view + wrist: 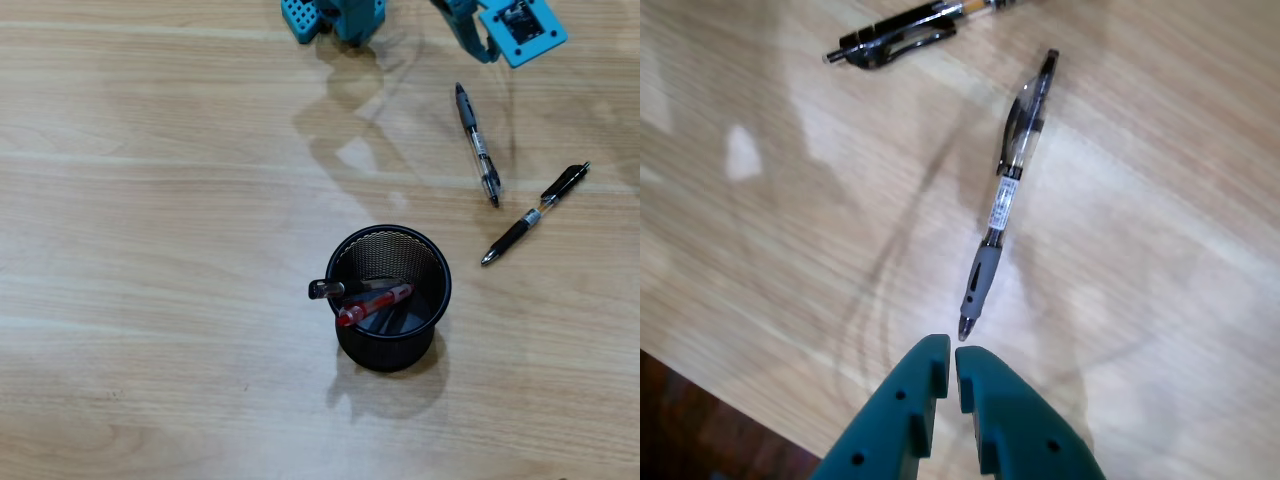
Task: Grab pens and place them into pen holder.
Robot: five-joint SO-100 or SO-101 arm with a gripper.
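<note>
We hold our gripper [954, 352] nearly closed and empty above the grey pen [1003, 215], lining up a grab.

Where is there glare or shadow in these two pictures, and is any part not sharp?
Overhead view: pale ceiling-light glare on the table, with the arm's faint shadow around it; the pen holder throws a soft shadow toward the bottom. Wrist view: a bright glare patch at upper left, the grey pen sharp, the tool slightly soft.
</note>
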